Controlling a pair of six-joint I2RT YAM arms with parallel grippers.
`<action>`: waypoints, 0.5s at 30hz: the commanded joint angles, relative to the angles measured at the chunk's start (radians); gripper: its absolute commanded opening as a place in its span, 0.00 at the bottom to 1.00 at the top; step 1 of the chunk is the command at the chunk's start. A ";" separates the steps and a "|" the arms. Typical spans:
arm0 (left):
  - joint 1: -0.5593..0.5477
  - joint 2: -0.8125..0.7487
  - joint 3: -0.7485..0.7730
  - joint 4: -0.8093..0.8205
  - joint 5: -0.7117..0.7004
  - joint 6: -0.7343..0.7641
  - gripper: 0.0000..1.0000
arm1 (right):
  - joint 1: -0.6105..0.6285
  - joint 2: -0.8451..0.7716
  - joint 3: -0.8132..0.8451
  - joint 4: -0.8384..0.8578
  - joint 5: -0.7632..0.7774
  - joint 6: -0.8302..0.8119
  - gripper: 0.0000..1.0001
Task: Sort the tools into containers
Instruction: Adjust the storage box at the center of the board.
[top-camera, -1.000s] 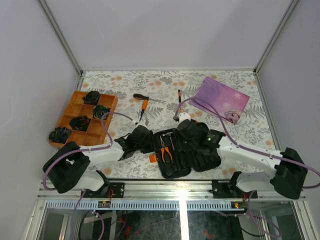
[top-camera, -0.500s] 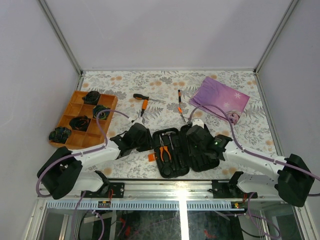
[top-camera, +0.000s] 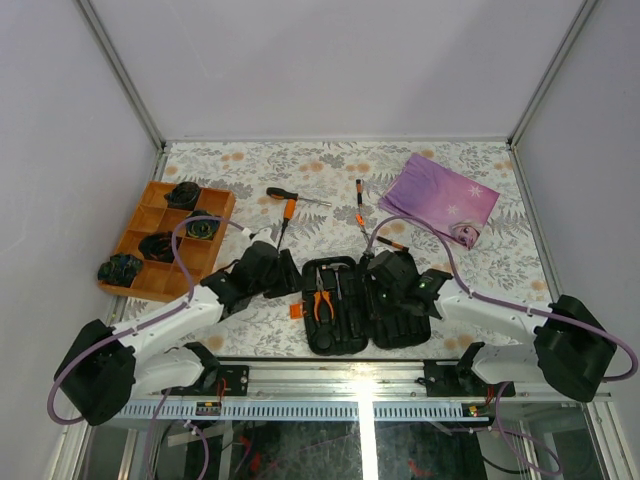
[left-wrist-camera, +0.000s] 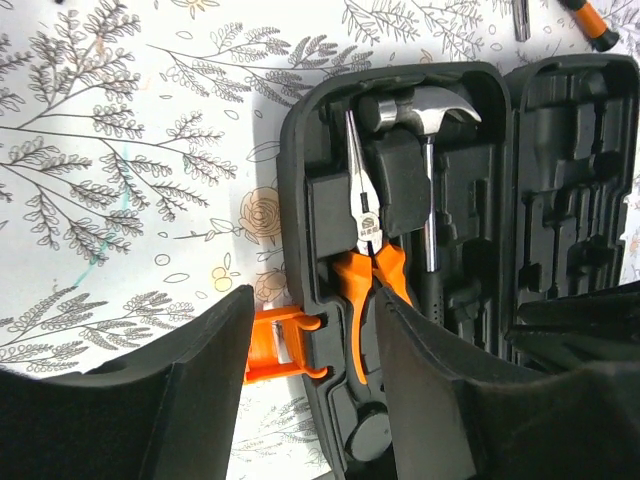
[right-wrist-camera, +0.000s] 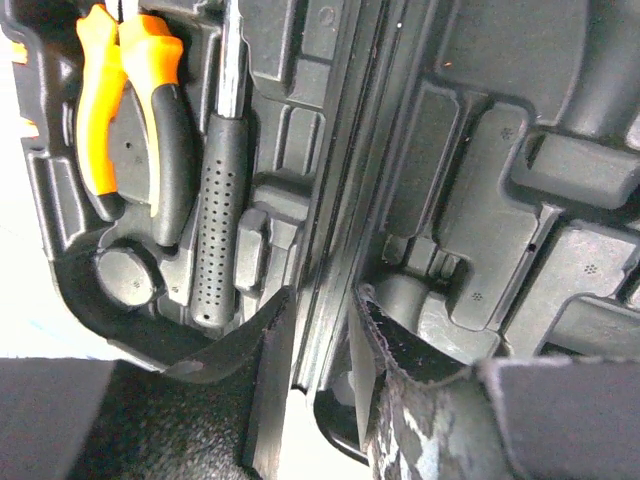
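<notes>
Tool case (top-camera: 335, 340) lies open and flat at 6 o'clock on the bench (top-camera: 250, 170), close to your arm bases. It is black and round-cornered, with moulded slots in both halves and an orange latch (left-wrist-camera: 283, 343) on its 9 o'clock edge.

The left half holds orange-handled pliers (left-wrist-camera: 368, 260). Just beside them toward 3 o'clock is a steel-headed hammer (left-wrist-camera: 428, 180) with a black dotted grip.

One screwdriver (top-camera: 286, 206) and a second screwdriver (top-camera: 359, 205) lie loose on the bench at 12 o'clock of the case, apart from it.

Your left gripper (left-wrist-camera: 312, 320) is partly open and raised just outside the latch edge, pinching nothing. Your right gripper (right-wrist-camera: 320, 300) straddles the hinge ridge with a narrow gap. You cannot tell whether its pads bite.

Hidden or cut off:
- Left wrist view: the pliers' handle tips and the hammer's butt sit behind your left gripper's fingers.
- Right wrist view: the hammer's head is cut off at the top.
- From above: your right gripper covers much of the right half.
</notes>
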 joint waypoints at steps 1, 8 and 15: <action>0.026 -0.054 0.028 -0.054 -0.022 0.016 0.51 | 0.003 -0.078 0.032 -0.018 0.052 -0.003 0.37; 0.084 -0.124 0.100 -0.160 -0.030 0.058 0.56 | 0.003 -0.246 0.081 -0.095 0.394 -0.028 0.46; 0.219 -0.154 0.150 -0.199 0.112 0.080 0.58 | -0.052 -0.175 0.227 -0.183 0.535 -0.105 0.50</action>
